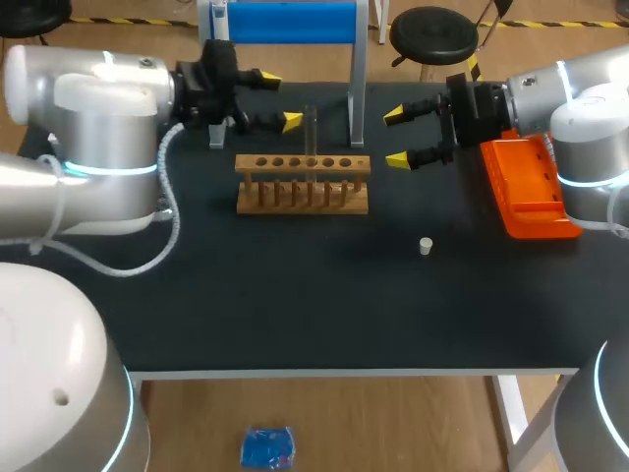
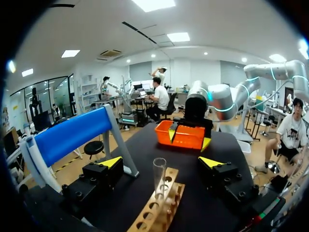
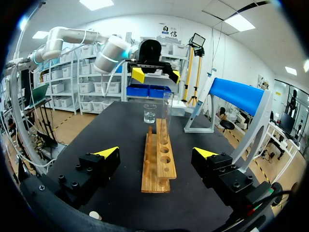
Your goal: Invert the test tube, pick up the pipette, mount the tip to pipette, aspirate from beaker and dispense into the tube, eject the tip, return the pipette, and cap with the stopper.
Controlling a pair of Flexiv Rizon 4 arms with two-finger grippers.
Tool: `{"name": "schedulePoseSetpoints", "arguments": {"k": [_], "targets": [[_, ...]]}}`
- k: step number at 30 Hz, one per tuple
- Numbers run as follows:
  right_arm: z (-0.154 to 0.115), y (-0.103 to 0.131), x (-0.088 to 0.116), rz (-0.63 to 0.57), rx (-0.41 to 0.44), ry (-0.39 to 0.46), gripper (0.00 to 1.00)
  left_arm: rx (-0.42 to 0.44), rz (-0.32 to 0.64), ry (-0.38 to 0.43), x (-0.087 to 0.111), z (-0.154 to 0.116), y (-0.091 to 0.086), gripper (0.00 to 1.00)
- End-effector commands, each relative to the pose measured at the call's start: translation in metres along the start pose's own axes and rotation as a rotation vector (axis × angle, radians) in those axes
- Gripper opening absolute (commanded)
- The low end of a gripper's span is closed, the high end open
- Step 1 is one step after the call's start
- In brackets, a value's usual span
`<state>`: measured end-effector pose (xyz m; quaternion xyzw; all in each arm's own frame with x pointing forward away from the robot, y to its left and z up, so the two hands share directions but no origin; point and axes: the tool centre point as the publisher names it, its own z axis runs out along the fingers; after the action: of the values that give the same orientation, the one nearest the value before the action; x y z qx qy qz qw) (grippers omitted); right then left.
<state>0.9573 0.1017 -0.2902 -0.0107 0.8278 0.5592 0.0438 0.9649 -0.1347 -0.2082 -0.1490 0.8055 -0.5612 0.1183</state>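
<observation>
No legible text, label or number shows on the table.

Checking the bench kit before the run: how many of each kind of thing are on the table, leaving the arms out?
Test tube: 1
Wooden rack: 1
Beaker: 1
Stopper: 1
Orange tray: 1
Blue stand: 1
Total: 6

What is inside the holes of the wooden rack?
One clear test tube stands upright in one hole of the wooden rack; the other holes look empty. The rack mostly hides its lower end.
</observation>
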Motion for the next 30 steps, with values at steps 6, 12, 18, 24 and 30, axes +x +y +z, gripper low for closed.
{"name": "schedulePoseSetpoints", "arguments": {"k": [6, 12, 18, 24, 30], "targets": [[-0.001, 0.0, -0.001, 0.0, 0.0, 0.003, 1.0, -0.067, -0.015, -0.05, 0.016, -0.052, -0.002, 1.0], [-0.001, 0.0, -0.001, 0.0, 0.0, 0.003, 1.0, -0.067, -0.015, -0.05, 0.016, -0.052, -0.002, 1.0], [-0.001, 0.0, -0.001, 0.0, 0.0, 0.003, 1.0, -0.067, -0.015, -0.05, 0.016, -0.052, -0.002, 1.0], [-0.001, 0.0, -0.001, 0.0, 0.0, 0.003, 1.0, -0.067, -0.015, -0.05, 0.016, -0.052, -0.002, 1.0], [-0.001, 0.0, -0.001, 0.0, 0.0, 0.003, 1.0, -0.084, -0.02, -0.112, -0.01, -0.072, 0.014, 1.0]]}}
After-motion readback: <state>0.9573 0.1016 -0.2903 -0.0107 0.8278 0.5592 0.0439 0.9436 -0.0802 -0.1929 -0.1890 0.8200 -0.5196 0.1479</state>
